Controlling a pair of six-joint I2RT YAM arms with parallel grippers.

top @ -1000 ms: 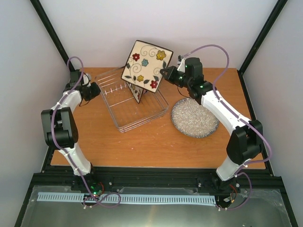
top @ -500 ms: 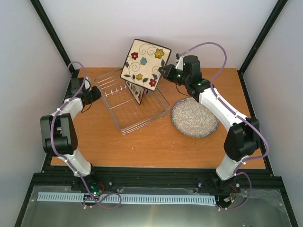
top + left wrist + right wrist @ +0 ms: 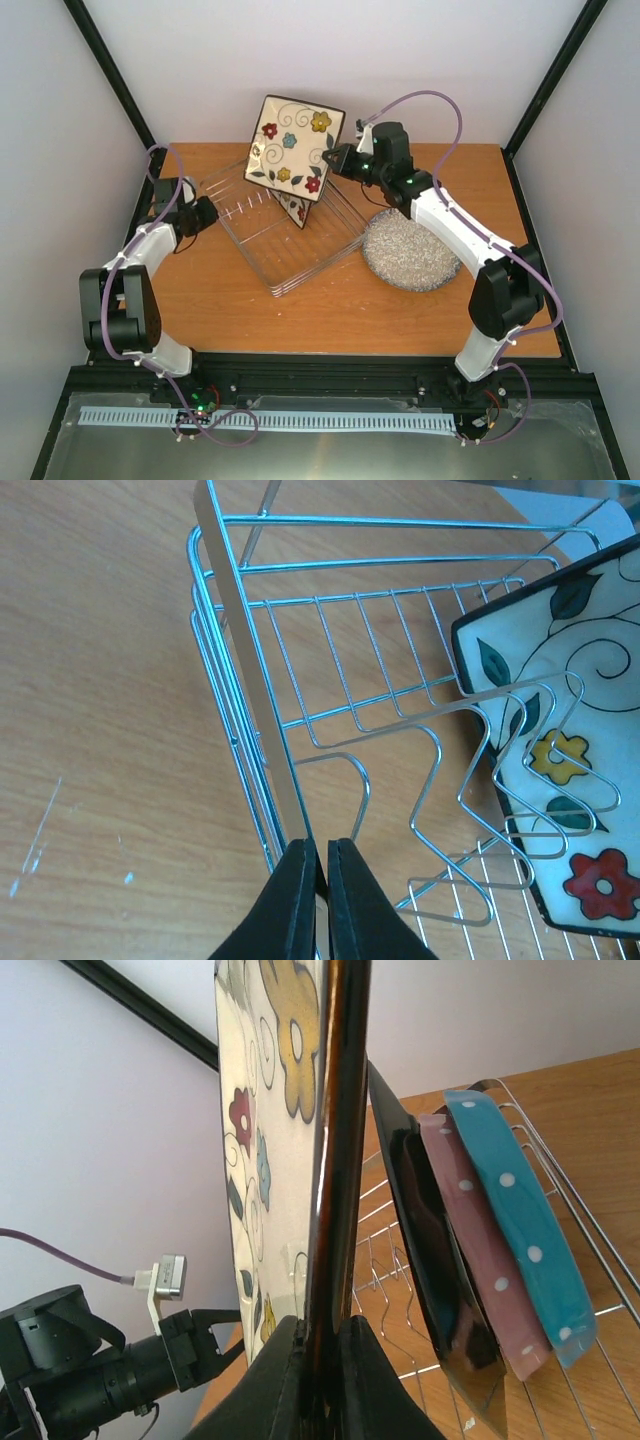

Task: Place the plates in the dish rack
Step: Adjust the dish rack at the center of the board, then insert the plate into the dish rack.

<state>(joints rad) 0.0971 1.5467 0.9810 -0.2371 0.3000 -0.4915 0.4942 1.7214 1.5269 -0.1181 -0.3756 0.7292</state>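
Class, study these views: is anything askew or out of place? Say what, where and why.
The dish rack sits at a slant on the table, its corner rim pinched by the left pincer. The right pincer holds a square flowered plate tilted in the air above the rack, unslotted. The grey speckled plate lies outside it.
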